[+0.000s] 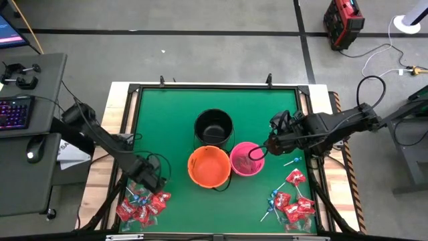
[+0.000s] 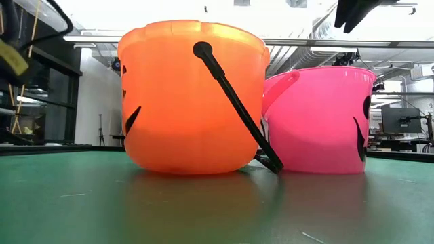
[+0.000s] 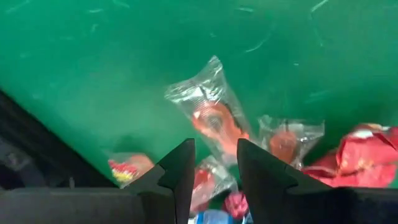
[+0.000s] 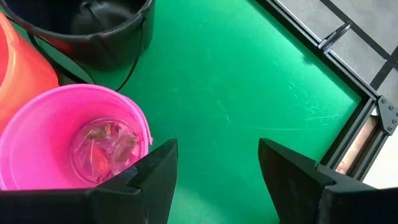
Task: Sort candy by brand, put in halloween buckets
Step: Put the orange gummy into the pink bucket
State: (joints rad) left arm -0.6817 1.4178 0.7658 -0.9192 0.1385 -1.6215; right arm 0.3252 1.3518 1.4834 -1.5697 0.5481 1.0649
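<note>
Three buckets stand close together mid-table: black (image 1: 214, 127), orange (image 1: 209, 166) and pink (image 1: 246, 158). The pink bucket (image 4: 62, 143) has a few clear-wrapped candies on its bottom. One candy pile (image 1: 142, 206) of red packets and blue lollipops lies near the table's near left corner, another pile (image 1: 293, 203) near the near right corner. My left gripper (image 1: 155, 184) is open over the left pile. In the left wrist view its fingertips (image 3: 214, 168) straddle a clear-wrapped orange-red candy (image 3: 211, 115). My right gripper (image 1: 266, 144) is partly open (image 4: 217, 174) just right of the pink bucket's rim.
A lone blue lollipop (image 1: 292, 163) lies between the pink bucket and the right pile. A red packet (image 3: 367, 155) lies beside the left gripper. The orange bucket's black handle (image 2: 234, 102) hangs down against the pink bucket (image 2: 319, 118). A raised black frame (image 1: 214, 87) borders the green mat.
</note>
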